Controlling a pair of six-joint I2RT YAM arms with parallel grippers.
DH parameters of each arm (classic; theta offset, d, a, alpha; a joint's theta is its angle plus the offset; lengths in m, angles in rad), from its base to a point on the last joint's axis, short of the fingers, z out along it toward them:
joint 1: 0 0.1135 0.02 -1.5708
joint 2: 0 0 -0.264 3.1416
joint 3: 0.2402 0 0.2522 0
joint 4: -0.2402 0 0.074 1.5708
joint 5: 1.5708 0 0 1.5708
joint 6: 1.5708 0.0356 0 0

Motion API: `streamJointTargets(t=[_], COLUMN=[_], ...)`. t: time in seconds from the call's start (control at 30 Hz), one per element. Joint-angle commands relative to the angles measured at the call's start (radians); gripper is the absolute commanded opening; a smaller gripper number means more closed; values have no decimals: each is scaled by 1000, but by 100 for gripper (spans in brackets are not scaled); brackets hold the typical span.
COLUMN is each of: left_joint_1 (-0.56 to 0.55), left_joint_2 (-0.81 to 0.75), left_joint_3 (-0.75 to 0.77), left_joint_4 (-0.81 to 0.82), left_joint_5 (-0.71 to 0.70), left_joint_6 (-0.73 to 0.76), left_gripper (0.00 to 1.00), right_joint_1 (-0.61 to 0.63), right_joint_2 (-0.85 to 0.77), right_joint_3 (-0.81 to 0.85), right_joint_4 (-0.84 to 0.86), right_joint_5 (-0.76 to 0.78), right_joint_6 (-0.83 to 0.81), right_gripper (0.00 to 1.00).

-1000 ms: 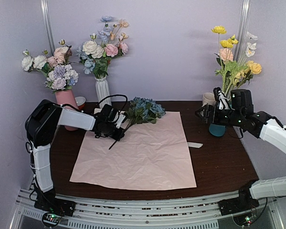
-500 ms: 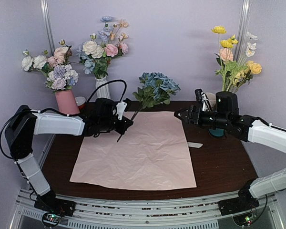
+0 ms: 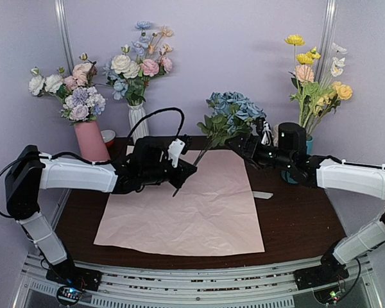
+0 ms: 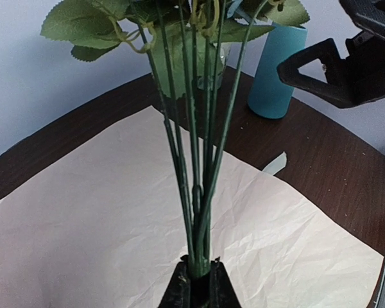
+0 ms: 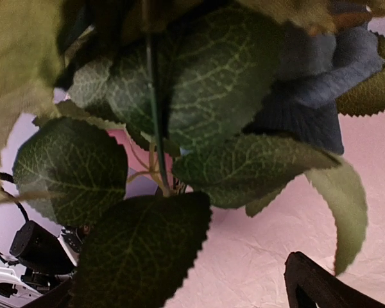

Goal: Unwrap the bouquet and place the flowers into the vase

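My left gripper (image 3: 184, 169) (image 4: 199, 283) is shut on the lower stems of a blue hydrangea-like bunch of flowers (image 3: 234, 106). It holds the bunch tilted up and to the right, above the flat pink paper wrap (image 3: 186, 205) (image 4: 83, 224). My right gripper (image 3: 241, 144) (image 5: 186, 289) stands open right beside the bunch's leaves (image 5: 199, 77). One dark finger (image 5: 321, 285) shows; leaves hide the other. The teal vase (image 3: 288, 176) (image 4: 276, 70) stands behind the right arm, mostly hidden, with yellow, pink and white flowers (image 3: 314, 77) rising from it.
A pink vase (image 3: 90, 138) and a white ribbed vase (image 3: 138, 122) with pastel bunches stand at the back left. A small pale scrap (image 3: 263, 194) (image 4: 276, 163) lies on the dark table (image 3: 301, 218) right of the paper.
The left arm has lifted the blue bunch off the paper and carried it right. The right gripper has swung left from the vase to the bunch's leaves.
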Motion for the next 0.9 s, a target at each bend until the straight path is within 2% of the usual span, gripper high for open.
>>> streamJointTargets(t=[0.0, 0.23, 0.6, 0.87], left_joint_1=[-27, -66, -130, -145], left_joint_2=[-46, -72, -98, -82], left_joint_3=[-13, -34, -72, -79], left_joint_4=[107, 126, 141, 143], left_joint_5=[7, 20, -10, -31], left_joint_6=[-6, 25, 118, 141], left_gripper=[0, 0, 0, 0], right_joint_1=[6, 5, 5, 4], right_joint_2=[37, 119, 228, 233], right_joint_3=[55, 129, 235, 231], right_joint_4=[106, 142, 106, 106], right_joint_5=[56, 85, 95, 46], right_joint_6=[44, 36, 26, 13], right_gripper=[93, 85, 55, 23])
